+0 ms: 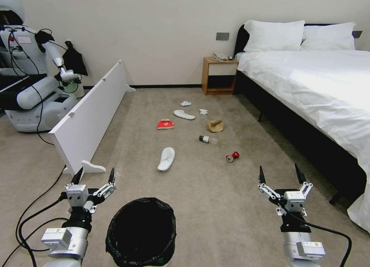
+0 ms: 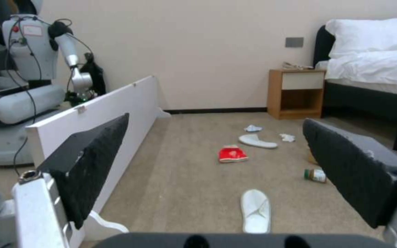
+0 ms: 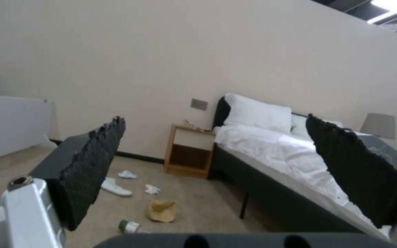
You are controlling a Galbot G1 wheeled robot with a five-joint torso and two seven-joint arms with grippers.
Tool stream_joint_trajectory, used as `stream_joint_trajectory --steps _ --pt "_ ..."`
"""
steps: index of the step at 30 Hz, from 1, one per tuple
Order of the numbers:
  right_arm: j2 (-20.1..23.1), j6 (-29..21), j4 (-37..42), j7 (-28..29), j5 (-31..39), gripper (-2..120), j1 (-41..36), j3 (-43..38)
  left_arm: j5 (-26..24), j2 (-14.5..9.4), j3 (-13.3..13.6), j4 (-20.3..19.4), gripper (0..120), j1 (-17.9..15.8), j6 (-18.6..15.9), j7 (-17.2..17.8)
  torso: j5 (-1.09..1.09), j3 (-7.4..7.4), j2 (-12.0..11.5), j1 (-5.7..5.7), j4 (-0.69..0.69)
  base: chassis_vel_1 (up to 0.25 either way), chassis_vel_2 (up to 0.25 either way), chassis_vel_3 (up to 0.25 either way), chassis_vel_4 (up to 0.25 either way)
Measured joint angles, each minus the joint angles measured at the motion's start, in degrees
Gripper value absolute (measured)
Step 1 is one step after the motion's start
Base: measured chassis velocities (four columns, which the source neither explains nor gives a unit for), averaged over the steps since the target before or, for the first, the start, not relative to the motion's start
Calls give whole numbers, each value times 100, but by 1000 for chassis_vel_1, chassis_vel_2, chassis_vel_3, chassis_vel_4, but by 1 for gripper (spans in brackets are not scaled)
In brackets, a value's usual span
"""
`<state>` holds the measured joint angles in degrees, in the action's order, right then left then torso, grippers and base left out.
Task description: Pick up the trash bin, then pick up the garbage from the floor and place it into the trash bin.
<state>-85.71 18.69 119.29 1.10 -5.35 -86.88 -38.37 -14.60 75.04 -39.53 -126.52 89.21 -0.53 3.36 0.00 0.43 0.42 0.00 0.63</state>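
Note:
The trash bin [image 1: 141, 233], lined with a black bag, stands on the carpeted floor [image 1: 200, 197] right in front of me, between my arms. My left gripper [image 1: 95, 176] hovers open just left of the bin, holding nothing. My right gripper [image 1: 280, 173] is open and empty, well to the bin's right. Garbage lies ahead: a near white slipper [image 1: 166, 158], a far slipper [image 1: 184, 114], a red packet [image 1: 165, 124], a brown paper bag [image 1: 215, 125], a clear bottle [image 1: 207, 139], a crushed red can [image 1: 232, 156] and white tissues [image 1: 186, 103].
A bed [image 1: 320, 89] with a dark frame runs along the right. A wooden nightstand [image 1: 219, 76] stands by the far wall. A white board [image 1: 90, 118] stands on edge at the left, with another robot [image 1: 31, 78] behind it. Cables [image 1: 34, 209] trail on the floor near my left arm.

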Motion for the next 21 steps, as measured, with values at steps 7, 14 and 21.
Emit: stream_joint_trajectory --steps 7,14,21 --pt "24 0 17 -5 2 100 -35 -1 -20 -8 -18 -31 100 15 -75 0 0 0 0 0 0 0 0 0 0" --pt "29 2 91 -8 12 100 -96 -3 -177 -151 -80 -173 100 180 -623 -17 0 0 0 0 0 0 0 0 0" --pt "35 -3 251 -12 17 100 -245 -16 -702 -541 -261 -363 100 373 -1856 -9 0 0 0 0 0 0 0 0 0"
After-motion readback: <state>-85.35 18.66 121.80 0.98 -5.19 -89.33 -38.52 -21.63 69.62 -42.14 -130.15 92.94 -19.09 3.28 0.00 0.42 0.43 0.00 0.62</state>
